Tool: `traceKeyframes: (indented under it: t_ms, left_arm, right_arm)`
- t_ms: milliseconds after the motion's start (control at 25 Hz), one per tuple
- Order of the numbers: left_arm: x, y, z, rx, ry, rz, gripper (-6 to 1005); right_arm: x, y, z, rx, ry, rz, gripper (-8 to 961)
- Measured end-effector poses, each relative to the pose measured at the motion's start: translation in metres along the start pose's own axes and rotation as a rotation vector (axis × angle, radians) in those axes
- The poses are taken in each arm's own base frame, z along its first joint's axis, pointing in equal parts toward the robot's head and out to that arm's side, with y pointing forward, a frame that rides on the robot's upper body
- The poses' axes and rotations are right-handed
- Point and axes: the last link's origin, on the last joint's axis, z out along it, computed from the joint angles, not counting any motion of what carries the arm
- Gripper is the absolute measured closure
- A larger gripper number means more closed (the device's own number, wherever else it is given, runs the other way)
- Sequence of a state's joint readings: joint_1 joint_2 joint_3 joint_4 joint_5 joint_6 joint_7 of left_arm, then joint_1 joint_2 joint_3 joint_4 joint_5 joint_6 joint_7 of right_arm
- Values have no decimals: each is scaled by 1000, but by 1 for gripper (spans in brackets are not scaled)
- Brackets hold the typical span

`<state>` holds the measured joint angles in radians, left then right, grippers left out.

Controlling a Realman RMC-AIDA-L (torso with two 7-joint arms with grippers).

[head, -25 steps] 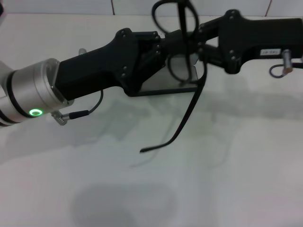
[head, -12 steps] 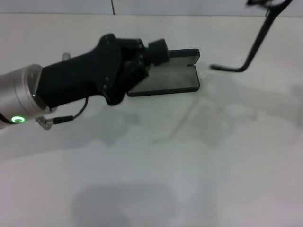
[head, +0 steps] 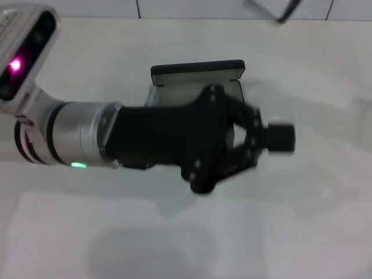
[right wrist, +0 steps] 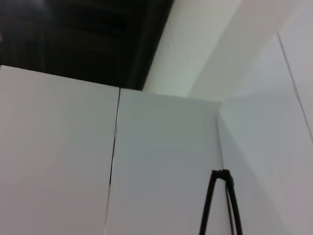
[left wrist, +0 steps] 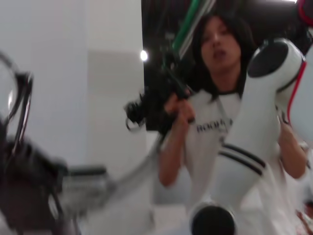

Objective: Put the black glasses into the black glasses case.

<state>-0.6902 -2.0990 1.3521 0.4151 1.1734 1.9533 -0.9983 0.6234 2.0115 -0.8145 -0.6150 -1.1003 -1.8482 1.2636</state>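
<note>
The left gripper (head: 278, 138), fingers closed and holding nothing, hovers over the white surface (head: 302, 221) in front of the open black glasses case (head: 200, 72), while the black glasses (head: 289, 11) show only a temple tip at the far edge.

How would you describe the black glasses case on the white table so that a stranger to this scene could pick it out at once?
Start from the white table in the head view and follow the left arm to its gripper. Directly behind that gripper lies the black glasses case, partly hidden by it. It is flat and rectangular, lying open to show a grey lining, unlike the chunky, jointed gripper in front.
</note>
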Motion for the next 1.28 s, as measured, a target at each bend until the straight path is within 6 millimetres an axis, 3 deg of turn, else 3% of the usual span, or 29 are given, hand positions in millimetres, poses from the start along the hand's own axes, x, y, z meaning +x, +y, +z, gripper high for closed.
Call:
traceKeyframes:
  t_ms: [240,560,960,1280]
  left_arm:
    - [7,-3,-8,105,105,38,968]
    - [8,-1,-17,166,148,40,968]
    - [4,-10,-31,331,214,-11,968]
    - [1,-19,-30,370,187,-62,968]
  right_arm:
    - [32,2,13,-8,84,64,857]
    - [59,5,29,-35,210,110,857]
    - [74,9,42,-90,303,119,857]
    - [82,12,48,-119,354,120,857]
